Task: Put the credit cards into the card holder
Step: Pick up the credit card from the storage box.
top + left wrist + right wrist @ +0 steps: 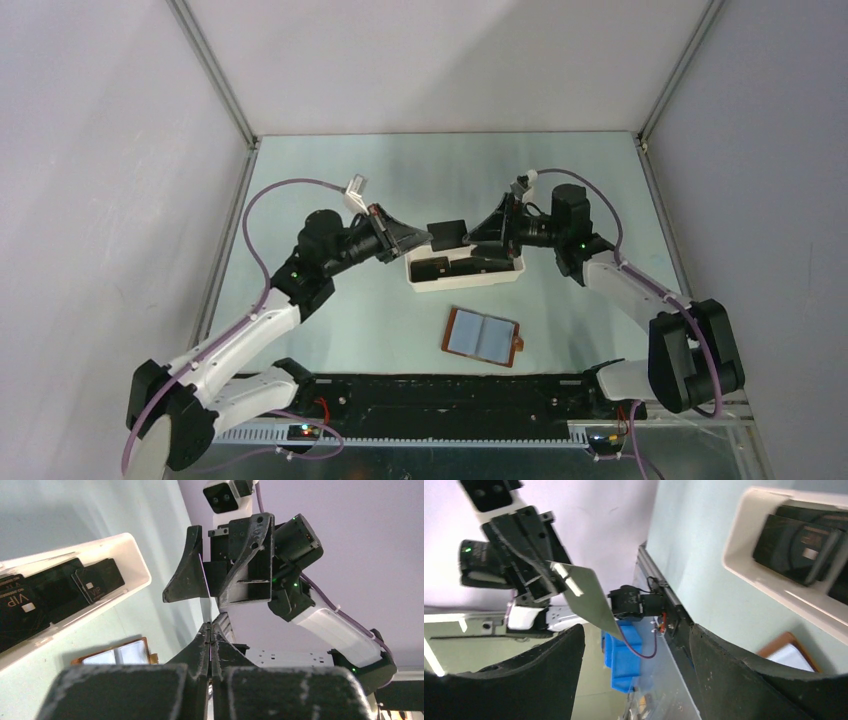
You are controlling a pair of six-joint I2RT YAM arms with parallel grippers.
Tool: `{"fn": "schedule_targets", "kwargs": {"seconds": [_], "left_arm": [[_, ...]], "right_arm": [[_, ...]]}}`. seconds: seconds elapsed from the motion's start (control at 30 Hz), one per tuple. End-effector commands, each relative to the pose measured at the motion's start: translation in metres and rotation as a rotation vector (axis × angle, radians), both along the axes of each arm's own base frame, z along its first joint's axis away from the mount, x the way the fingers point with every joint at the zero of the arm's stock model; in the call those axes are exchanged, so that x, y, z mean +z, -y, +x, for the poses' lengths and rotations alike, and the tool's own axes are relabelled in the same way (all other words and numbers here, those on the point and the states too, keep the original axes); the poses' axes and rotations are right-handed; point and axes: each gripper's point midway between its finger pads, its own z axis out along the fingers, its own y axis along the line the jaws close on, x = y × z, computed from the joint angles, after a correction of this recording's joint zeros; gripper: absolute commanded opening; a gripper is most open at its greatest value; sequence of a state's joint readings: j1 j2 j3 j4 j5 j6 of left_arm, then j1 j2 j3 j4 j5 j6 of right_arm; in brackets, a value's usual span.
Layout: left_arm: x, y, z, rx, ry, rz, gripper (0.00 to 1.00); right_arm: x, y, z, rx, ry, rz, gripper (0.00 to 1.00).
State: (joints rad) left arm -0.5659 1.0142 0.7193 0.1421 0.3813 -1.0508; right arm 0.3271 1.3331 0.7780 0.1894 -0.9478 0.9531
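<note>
pinches one credit card (449, 234) between the fingers of the left gripper (422, 238), pressed together on its near end; holds it in the air above the left end of the white tray (465, 287), clear of everything below; faces the right gripper (478, 236) straight at it, fingers spread wide and gripping nothing, the card's free end just short of the gap; looks like a hand-over or a re-grip, judging from that pose: raised where a second claw can take the end, hard to do with a card lying flat in a tray; leaves the other credit cards (455, 268) dark and overlapping inside the tray, not yet moved; has the card holder (483, 336) lying open on the table (350, 300) nearer the arm bases, apart from the tray, pale pockets up, probably so a card edge can slide in; shows the held card edge-on in the left wrist view, a thin line in the seam of the fingers; runs its long axis, as far as can be told, along the line from one gripper to the other, free end toward the right gripper, not toward the card holder; sets the holder's long axis roughly left to right, slightly tilted, snap tab (519, 345) at the right-hand edge.
</note>
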Motion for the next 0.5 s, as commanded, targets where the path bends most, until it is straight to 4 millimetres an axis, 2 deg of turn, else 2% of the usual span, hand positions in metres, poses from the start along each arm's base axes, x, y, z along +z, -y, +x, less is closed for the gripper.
{"fn": "schedule_targets", "kwargs": {"seconds": [0.0, 0.13, 0.2, 0.23, 0.33, 0.37, 0.43, 0.47], "left_arm": [[0.022, 0.003, -0.009, -0.047, 0.047, -0.090, 0.00], [0.020, 0.004, -0.013, -0.065, 0.046, -0.103, 0.00], [0.019, 0.004, -0.013, -0.062, 0.045, -0.106, 0.00], [0.020, 0.003, -0.013, -0.059, 0.047, -0.108, 0.00], [0.018, 0.003, -0.013, -0.057, 0.045, -0.107, 0.00], [0.018, 0.003, -0.012, -0.057, 0.045, -0.106, 0.00], [0.017, 0.003, -0.013, -0.060, 0.047, -0.104, 0.03], [0.016, 0.003, -0.013, -0.062, 0.047, -0.101, 0.15]], "right_arm": [[0.049, -0.012, -0.005, 0.084, 0.106, 0.173, 0.80], [0.064, -0.023, -0.007, 0.119, 0.121, 0.249, 0.72], [0.072, -0.028, -0.008, 0.140, 0.120, 0.298, 0.60], [0.082, -0.028, -0.011, 0.153, 0.130, 0.334, 0.46], [0.080, -0.034, -0.013, 0.189, 0.098, 0.365, 0.22], [0.079, -0.035, -0.014, 0.198, 0.095, 0.366, 0.07], [0.078, -0.035, -0.016, 0.204, 0.098, 0.356, 0.00], [0.077, -0.034, -0.016, 0.200, 0.098, 0.350, 0.00]]}}
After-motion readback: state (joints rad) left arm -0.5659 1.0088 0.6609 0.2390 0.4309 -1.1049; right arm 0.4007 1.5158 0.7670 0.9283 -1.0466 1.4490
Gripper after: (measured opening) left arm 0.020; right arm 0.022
